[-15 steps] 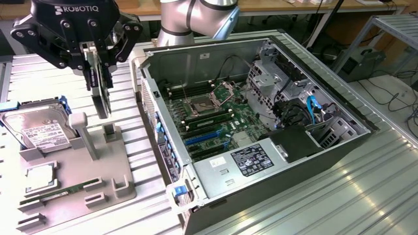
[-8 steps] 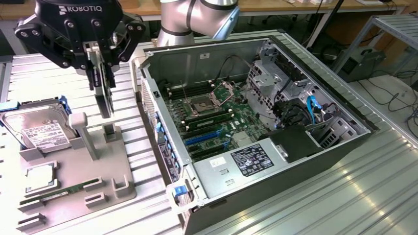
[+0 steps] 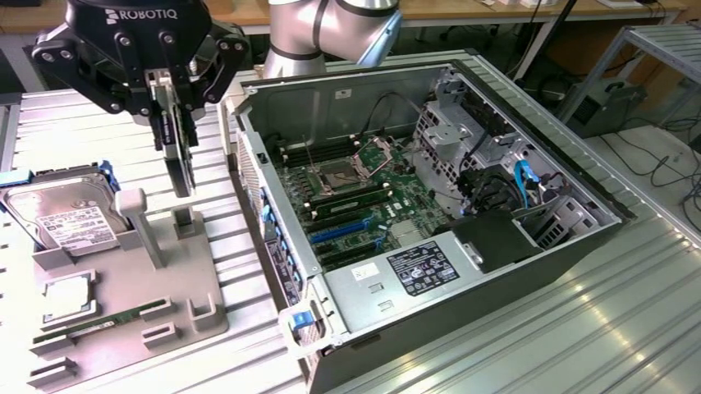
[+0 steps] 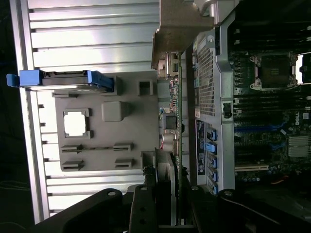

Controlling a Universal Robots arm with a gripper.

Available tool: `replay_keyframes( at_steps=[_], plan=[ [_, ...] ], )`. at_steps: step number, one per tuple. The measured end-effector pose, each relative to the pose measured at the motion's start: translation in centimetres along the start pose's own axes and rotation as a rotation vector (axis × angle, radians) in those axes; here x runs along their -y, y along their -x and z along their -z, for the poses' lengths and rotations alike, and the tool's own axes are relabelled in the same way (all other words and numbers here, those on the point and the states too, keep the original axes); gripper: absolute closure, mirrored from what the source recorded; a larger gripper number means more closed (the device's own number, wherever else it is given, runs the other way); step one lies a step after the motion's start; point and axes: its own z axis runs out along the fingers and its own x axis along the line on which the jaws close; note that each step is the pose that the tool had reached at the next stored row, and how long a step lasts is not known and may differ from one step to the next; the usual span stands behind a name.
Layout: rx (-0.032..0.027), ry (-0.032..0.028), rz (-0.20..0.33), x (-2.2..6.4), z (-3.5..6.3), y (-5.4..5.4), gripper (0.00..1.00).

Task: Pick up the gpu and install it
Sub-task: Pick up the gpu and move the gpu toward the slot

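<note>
One card, the gpu (image 3: 180, 160), hangs in my gripper (image 3: 176, 105). My fingers are closed part-way onto its upper end and pinch the thin black board between them, so it hangs upright with its long edge pointing down. In the wrist view I see the gpu (image 4: 179, 121) edge-on, running straight out from between my fingers (image 4: 142, 204).

It is in the air above the grey holder tray (image 3: 121, 336). Its lower end is well above a small slotted stand (image 3: 187, 220) on the side of the tray nearest the computer case (image 3: 318, 103), and as far as I can tell it is not touching the stand.

On the tray, a silver hard drive (image 3: 61, 217) with a white label sits in a blue carrier at the far end, towards the exterior view's left. Nearer the camera lie a square processor chip (image 3: 68, 295) and a narrow green memory stick (image 3: 104, 322).

Just beside the tray, on the exterior view's right, the case lies open on the ribbed metal table (image 3: 580, 328), with the motherboard (image 3: 362, 205) facing up and blue expansion slots (image 3: 337, 232) showing on it.
</note>
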Motion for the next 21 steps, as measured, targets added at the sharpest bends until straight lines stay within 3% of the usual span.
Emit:
replay_keyframes(
  at_steps=[21],
  plan=[
    [0.0001, 0.0001, 0.000, -0.05, -0.01, 0.92, 0.72]
  ],
)
